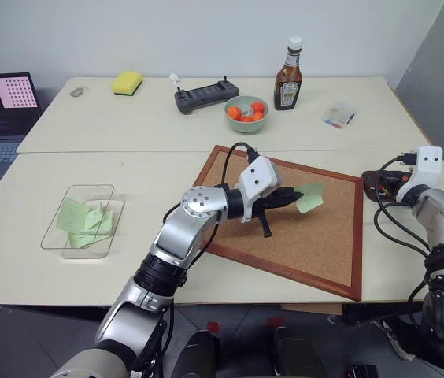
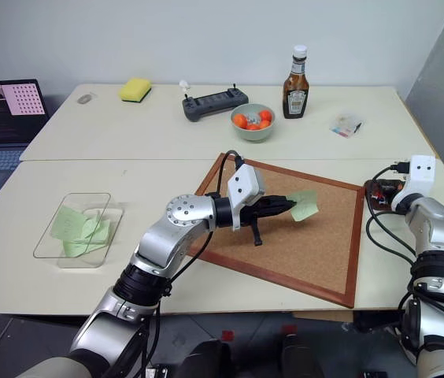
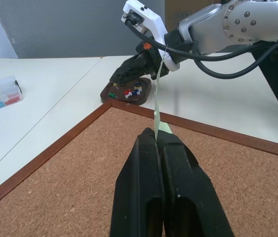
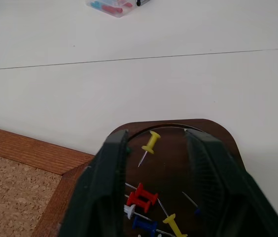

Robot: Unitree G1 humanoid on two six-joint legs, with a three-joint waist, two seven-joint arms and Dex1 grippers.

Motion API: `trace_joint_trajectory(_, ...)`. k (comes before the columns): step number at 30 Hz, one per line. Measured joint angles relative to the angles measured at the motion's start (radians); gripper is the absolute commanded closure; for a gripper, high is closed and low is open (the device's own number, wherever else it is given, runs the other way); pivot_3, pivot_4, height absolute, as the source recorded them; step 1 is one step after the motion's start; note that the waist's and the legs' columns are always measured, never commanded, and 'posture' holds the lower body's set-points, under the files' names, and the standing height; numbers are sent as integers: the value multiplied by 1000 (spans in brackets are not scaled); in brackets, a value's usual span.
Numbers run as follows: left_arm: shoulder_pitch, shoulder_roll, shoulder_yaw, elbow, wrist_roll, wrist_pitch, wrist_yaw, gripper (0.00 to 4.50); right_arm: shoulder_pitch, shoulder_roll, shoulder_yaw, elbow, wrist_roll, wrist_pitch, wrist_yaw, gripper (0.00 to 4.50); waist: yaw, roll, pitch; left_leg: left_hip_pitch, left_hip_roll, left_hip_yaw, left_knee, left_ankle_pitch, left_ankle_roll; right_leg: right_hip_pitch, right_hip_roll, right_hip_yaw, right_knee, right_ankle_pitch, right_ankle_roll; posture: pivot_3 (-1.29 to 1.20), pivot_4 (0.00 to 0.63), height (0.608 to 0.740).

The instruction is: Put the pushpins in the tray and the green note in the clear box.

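- We find the left claw [image 1: 299, 195] closed tight on the green note [image 1: 311, 197], pinching it by one edge; the claw points sideways above the cork board [image 1: 316, 244], and the note hangs clear of the cork.
- In the left wrist view the note [image 3: 157, 106] rises edge-on from between the two pressed-together fingers [image 3: 141, 187].
- The right claw [image 4: 156, 197] hovers directly over the tray [image 4: 213, 131], its fingers parted with a clear gap between them and nothing gripped.
- The tray sits on the counter [image 1: 127, 165] just beside the cork board's right edge.
- The pushpins [image 4: 141, 196] lie loose in the tray: we count yellow, red, blue and white heads between the claw's fingers.
- The clear box [image 1: 80, 220] rests on the counter well to the left of the board, holding several pale-green slips already.
- On the far half of the counter: yellow sponge [image 1: 127, 82], black controller [image 1: 206, 95], green bowl of orange fruit [image 1: 246, 113], sauce bottle [image 1: 289, 75], small clear packet [image 1: 339, 116].
- A laptop [image 1: 1, 106] stands at the far left.
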Motion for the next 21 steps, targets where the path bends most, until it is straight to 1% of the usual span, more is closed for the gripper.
trace_joint_trajectory(8,3,3,0,-11,-1,14,0,4500,29,2,0,-52,0,-1,-17,38,0,0,0,0,0,0,0,0,0,0,0,0,0,0,0,0,150,740)
trace_joint_trajectory(13,19,14,9,-34,-4,35,11,4500,125,12,-2,-247,24,28,-1,38,0,0,0,0,0,-2,0,0,0,0,0,0,0,0,0,0,150,740)
trace_joint_trajectory(15,21,21,27,-38,-6,41,23,4500,210,9,0,-418,82,54,75,38,1,1,0,0,0,-3,0,0,0,0,0,-1,0,0,0,0,150,740)
trace_joint_trajectory(16,21,22,31,-38,-6,43,27,4500,223,8,-1,-448,92,61,88,38,0,0,0,0,0,-3,0,0,0,0,0,-1,0,0,0,0,150,740)
trace_joint_trajectory(19,22,44,93,-50,-26,70,60,4500,295,7,6,-671,213,129,185,38,-4,1,0,0,2,-3,0,0,1,0,1,-1,1,0,0,0,150,740)
trace_joint_trajectory(21,43,73,165,-102,-51,124,103,4500,318,5,19,-821,300,184,240,38,-6,1,0,1,2,-4,0,0,1,0,2,-1,2,0,0,0,150,740)
